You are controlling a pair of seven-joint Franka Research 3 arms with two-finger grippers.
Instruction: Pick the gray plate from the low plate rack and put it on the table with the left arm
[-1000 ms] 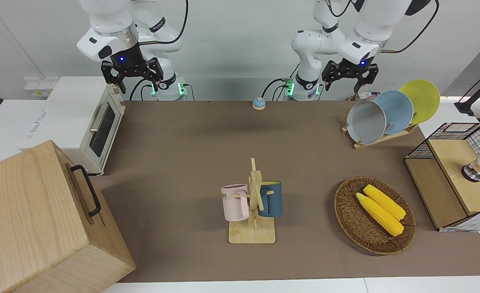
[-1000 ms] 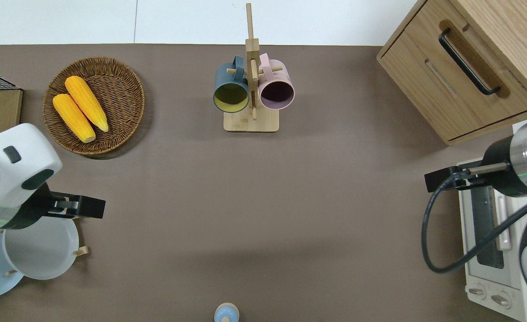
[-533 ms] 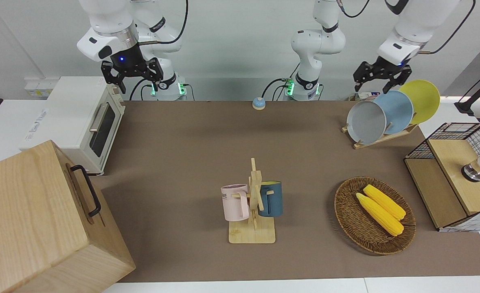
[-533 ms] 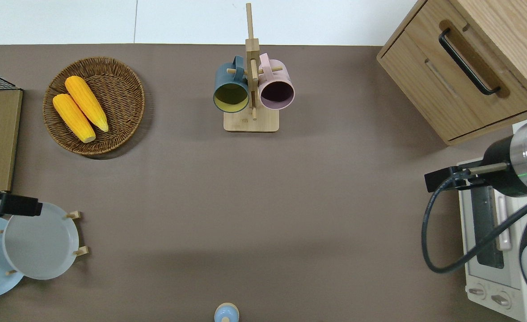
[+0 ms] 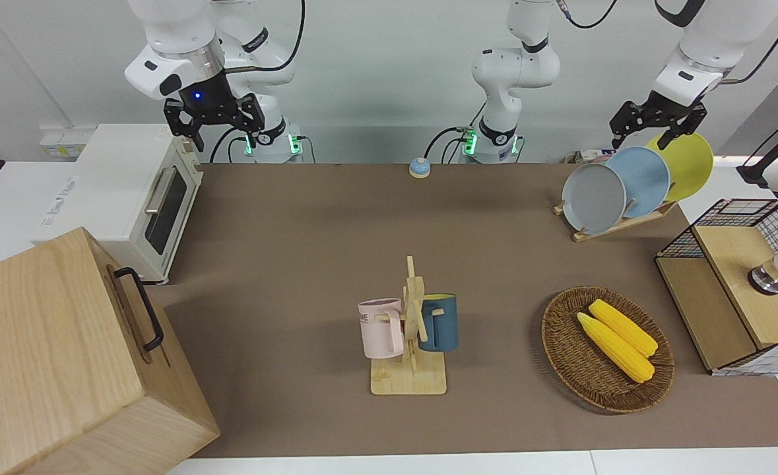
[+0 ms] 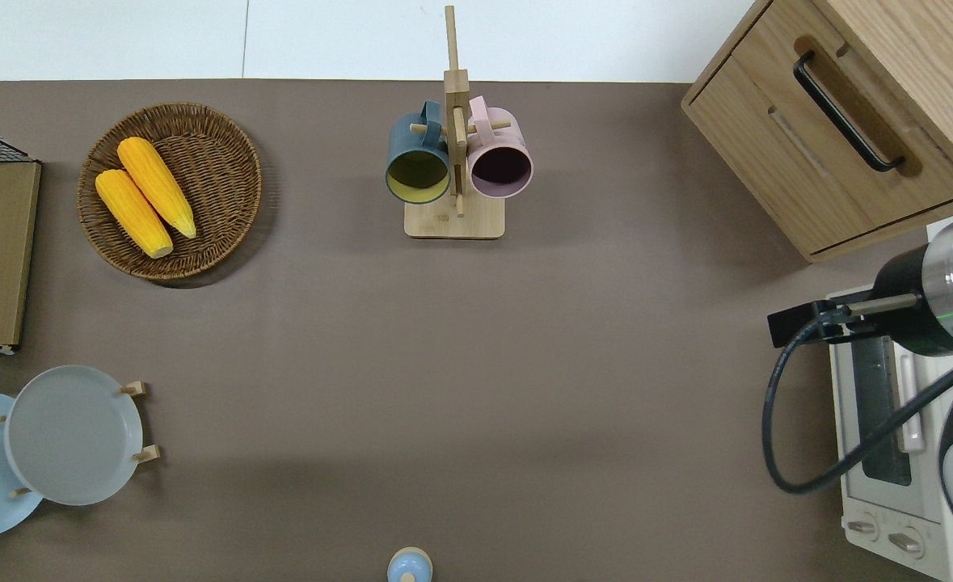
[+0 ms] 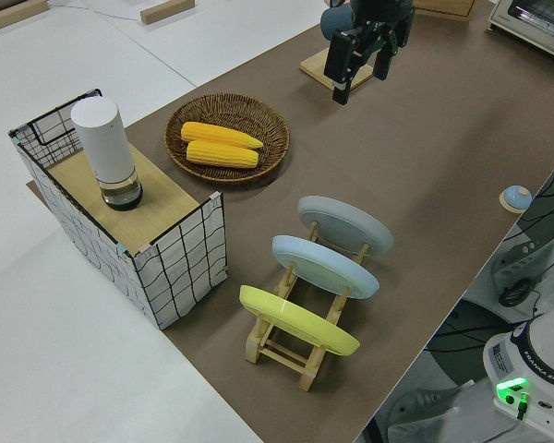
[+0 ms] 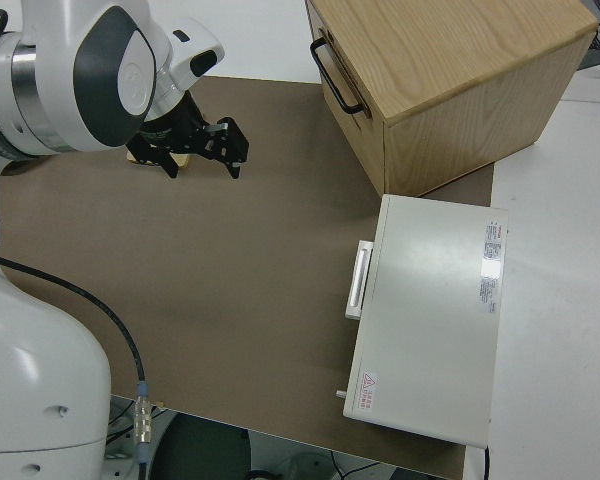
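Note:
The gray plate [image 5: 594, 198] [image 6: 72, 435] [image 7: 346, 224] leans in the slot of the low plate rack [image 5: 616, 224] [image 7: 300, 355] closest to the table's middle, at the left arm's end of the table [image 6: 460, 364]. My left gripper [image 5: 649, 135] [image 7: 362, 66] hangs open and empty in the air. It is over the edge of the sky-blue plate and clear of the gray plate. Only a dark sliver of it shows at the overhead view's edge. The right arm is parked with its gripper [image 5: 214, 125] [image 8: 202, 165] open.
A sky-blue plate [image 5: 643, 179] and a yellow plate [image 5: 685, 161] share the rack. Farther from the robots are a wicker basket [image 5: 563, 349] with corn and a wire-sided box [image 5: 732, 284]. A mug stand [image 5: 410, 356] is mid-table. A wooden cabinet [image 5: 65, 369] and toaster oven [image 5: 131, 191] stand at the right arm's end.
My left gripper has swung from above the gray plate toward the left arm's end of the table, passing over the rack, still open. Plates and right arm have not moved.

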